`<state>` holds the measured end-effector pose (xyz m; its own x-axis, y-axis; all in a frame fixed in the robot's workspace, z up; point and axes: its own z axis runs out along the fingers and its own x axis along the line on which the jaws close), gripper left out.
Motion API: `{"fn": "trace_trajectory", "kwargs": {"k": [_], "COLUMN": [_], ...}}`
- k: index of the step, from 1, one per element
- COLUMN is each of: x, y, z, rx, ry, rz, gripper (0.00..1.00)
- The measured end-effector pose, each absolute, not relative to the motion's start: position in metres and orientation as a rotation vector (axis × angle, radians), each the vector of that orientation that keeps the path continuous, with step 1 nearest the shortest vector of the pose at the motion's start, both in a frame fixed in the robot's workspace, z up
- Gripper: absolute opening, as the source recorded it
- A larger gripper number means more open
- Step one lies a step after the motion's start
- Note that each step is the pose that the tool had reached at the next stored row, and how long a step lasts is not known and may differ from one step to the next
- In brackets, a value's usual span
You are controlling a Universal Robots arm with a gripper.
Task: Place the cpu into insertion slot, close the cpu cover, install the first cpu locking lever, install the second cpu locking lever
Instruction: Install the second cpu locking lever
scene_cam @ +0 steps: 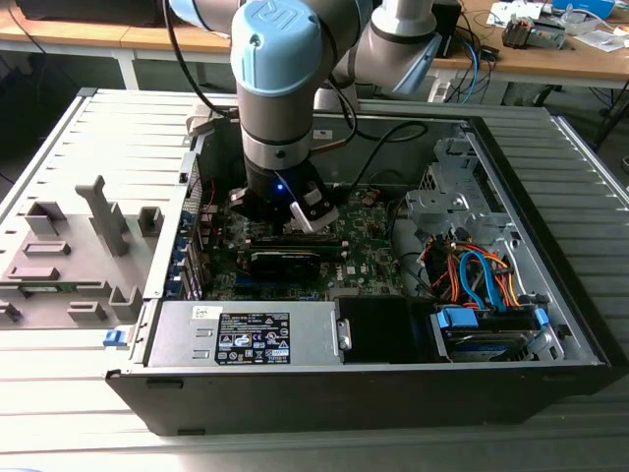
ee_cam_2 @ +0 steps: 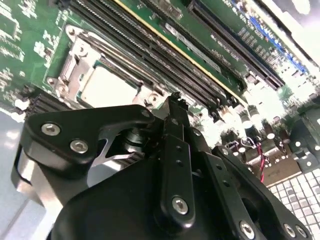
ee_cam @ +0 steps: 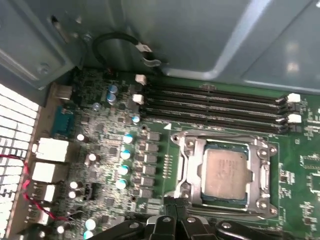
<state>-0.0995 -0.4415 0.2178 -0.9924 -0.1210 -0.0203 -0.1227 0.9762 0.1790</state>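
The cpu is a flat square chip with a pale silver-grey top, lying level and face up inside the insertion slot. The slot is a square socket with a silver metal rim and sits on the green motherboard just beside a row of long dark memory slots. The cpu cover is a silver metal frame lying flat around the chip, its open middle leaving the chip's top bare, with screws at its corners. In the second wrist view the same chip shows as a pale square within the bright metal rim.
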Motion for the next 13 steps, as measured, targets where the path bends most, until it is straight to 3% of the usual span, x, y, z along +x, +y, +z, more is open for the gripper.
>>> {"fn": "trace_trajectory", "kwargs": {"k": [13], "x": [-0.066], "y": [-0.409], "z": [0.220], "rx": [-0.190], "ry": [3.156], "rz": [0.101], "gripper": [0.11]}}
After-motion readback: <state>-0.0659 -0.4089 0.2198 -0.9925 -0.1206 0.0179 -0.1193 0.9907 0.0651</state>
